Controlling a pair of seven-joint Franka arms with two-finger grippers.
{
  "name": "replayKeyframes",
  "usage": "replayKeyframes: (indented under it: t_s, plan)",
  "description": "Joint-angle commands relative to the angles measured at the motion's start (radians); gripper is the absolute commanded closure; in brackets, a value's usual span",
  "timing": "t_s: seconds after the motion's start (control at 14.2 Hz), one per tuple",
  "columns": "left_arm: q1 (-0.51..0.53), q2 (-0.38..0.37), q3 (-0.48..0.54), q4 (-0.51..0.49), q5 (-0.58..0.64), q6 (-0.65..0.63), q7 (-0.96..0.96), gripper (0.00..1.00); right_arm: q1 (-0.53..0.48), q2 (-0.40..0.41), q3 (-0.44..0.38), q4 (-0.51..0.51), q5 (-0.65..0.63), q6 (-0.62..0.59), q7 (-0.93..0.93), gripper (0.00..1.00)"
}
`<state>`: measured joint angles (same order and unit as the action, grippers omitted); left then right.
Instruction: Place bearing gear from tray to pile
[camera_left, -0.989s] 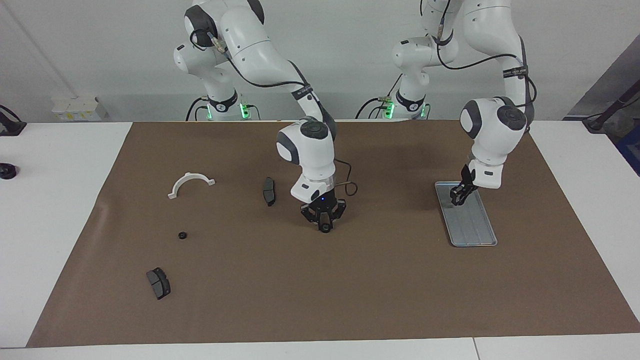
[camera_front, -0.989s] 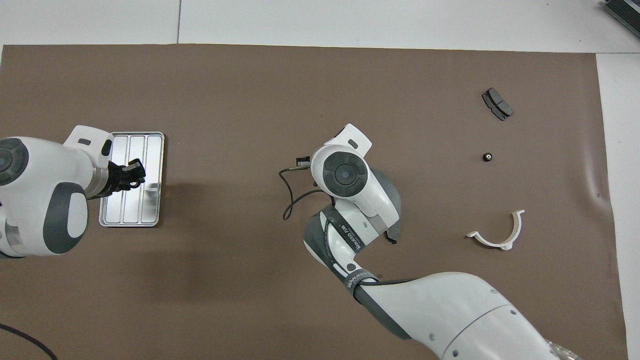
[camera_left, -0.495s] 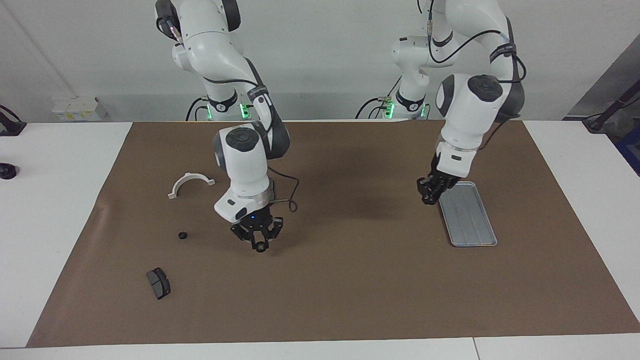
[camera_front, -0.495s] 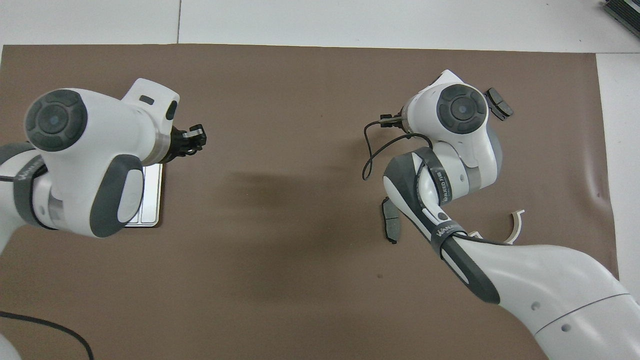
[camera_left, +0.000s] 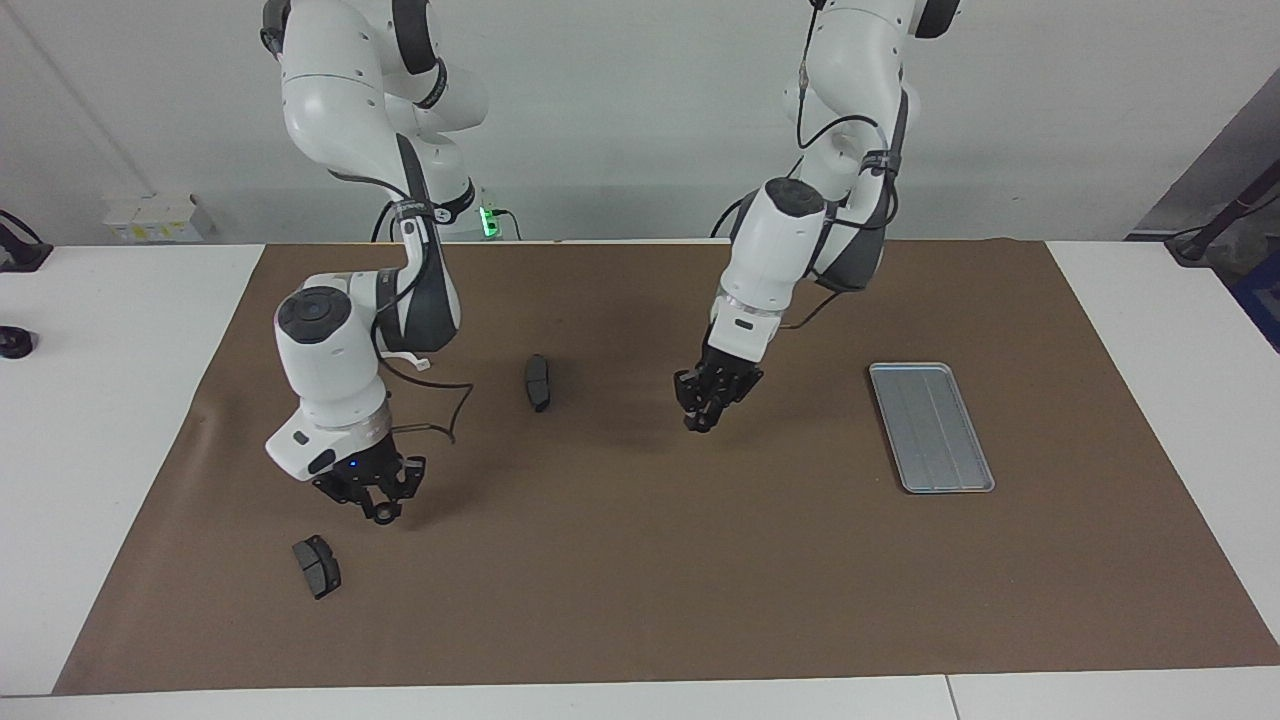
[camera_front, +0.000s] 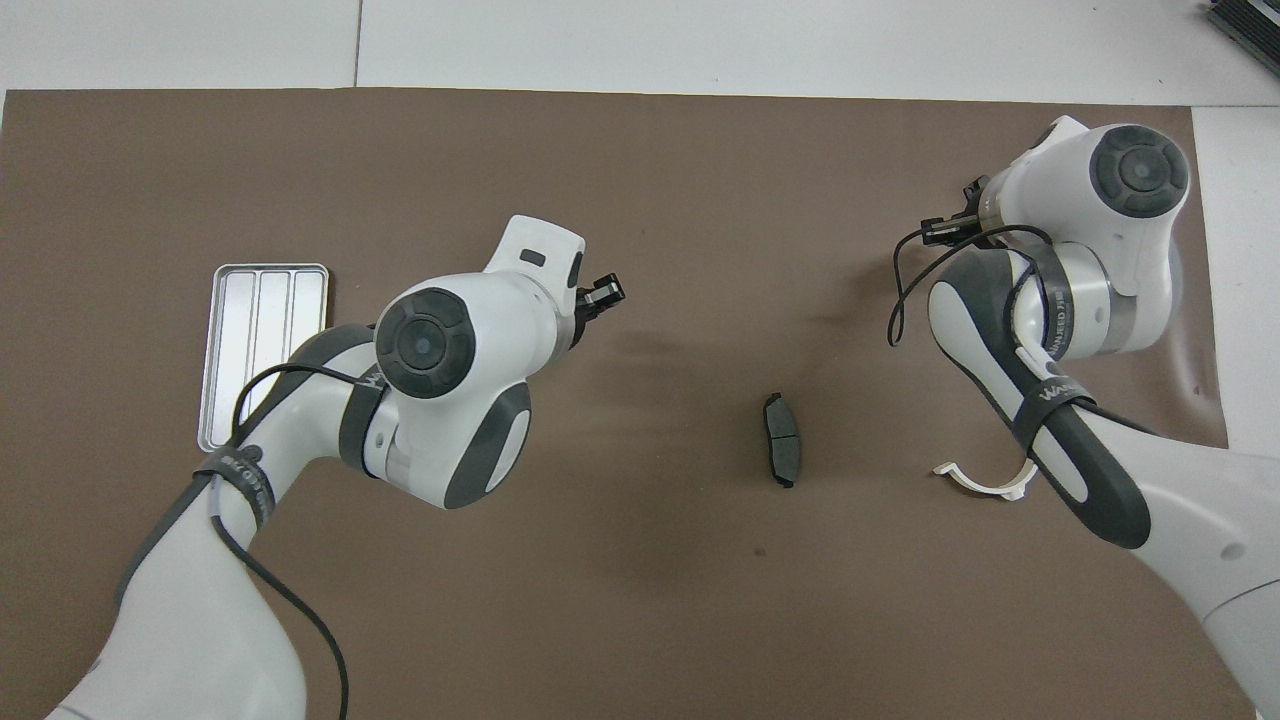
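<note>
I read the brown mat (camera_left: 640, 600) on the counter (camera_left: 120, 400) as a clock face in the facing view, robots at twelve. The right gripper (camera_left: 382, 508) hangs low over the mat at about eight o'clock. Its fingers are partly open above a small dark ring, now hidden, which I take to be the bearing gear (camera_left: 383, 518). A brake pad (camera_left: 317, 566) lies just beside it, toward seven.

The tray (camera_left: 932, 427) sits at about three o'clock, well apart from both grippers, and I see no gear left on it. The left gripper (camera_left: 703, 412) is over the middle of the mat, just past centre toward three. Whether it has anything in its grip I cannot tell.

By my judgement the approach is nearly over and the step in hand is the pick-up at the right arm's end. The next move calls for a short, straight descent and a clean grasp. The spot under the wrist is hidden from me, so I'd go slowly (a ring like that will probably roll if dropped on edge).

Count:
- two arms
- one tray
- one bearing gear, now hidden
- two brake pads, the second brake pad (camera_left: 538, 382) near eleven o'clock of centre
- one white half-ring bracket (camera_front: 985, 483), mostly hidden by the right arm in the facing view
</note>
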<state>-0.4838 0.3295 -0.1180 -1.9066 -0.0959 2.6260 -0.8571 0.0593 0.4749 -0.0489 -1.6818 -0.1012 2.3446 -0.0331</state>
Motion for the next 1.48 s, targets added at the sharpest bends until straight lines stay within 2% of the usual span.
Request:
replayKeyframes:
  t_s: [0.0,0.21,0.35,0.49,0.57,0.64,0.71,0.78,0.92,1.06,1.2,1.41]
  plan:
    - [-0.042,0.094,0.02,0.041,-0.015,0.109,-0.016,1.0,-0.03,-0.009,0.018,-0.018,0.02,-0.018,-0.051,0.9]
    - [-0.062,0.123,0.023,0.038,-0.011,0.138,-0.017,1.0,-0.067,-0.009,0.017,-0.048,0.02,-0.014,-0.083,0.83]
    - [-0.073,0.123,0.026,0.024,-0.011,0.161,-0.017,0.95,-0.078,-0.009,0.017,-0.065,0.02,-0.01,-0.088,0.76]
    - [-0.075,0.123,0.026,-0.002,-0.008,0.187,-0.02,0.8,-0.081,-0.009,0.015,-0.081,0.018,0.002,-0.099,0.76]
    - [-0.079,0.123,0.026,-0.015,-0.008,0.212,-0.022,0.63,-0.084,-0.009,0.015,-0.081,0.018,0.004,-0.108,0.75]
    - [-0.081,0.122,0.026,-0.026,-0.008,0.224,-0.025,0.53,-0.087,-0.009,0.017,-0.081,0.018,0.004,-0.108,0.63]
    - [-0.081,0.122,0.026,-0.029,-0.008,0.236,-0.025,0.46,-0.087,-0.009,0.017,-0.081,0.018,0.004,-0.106,0.28]
    - [-0.081,0.122,0.026,-0.029,-0.008,0.239,-0.025,0.37,-0.087,-0.009,0.017,-0.079,0.018,0.004,-0.102,0.0]
    - [-0.079,0.122,0.027,-0.029,-0.01,0.239,-0.025,0.25,-0.079,-0.007,0.017,-0.073,0.02,0.002,-0.096,0.0]
    - [-0.075,0.118,0.03,-0.017,-0.008,0.22,-0.022,0.0,-0.073,-0.01,0.018,-0.061,0.023,-0.001,-0.09,0.0]
    - [-0.072,0.094,0.063,-0.016,0.004,0.155,-0.008,0.0,-0.055,-0.007,0.043,-0.027,0.023,0.001,0.005,0.0]
    - [0.006,-0.041,0.086,-0.014,0.033,-0.042,0.076,0.0,0.012,-0.001,0.096,0.019,0.02,0.012,0.189,0.0]
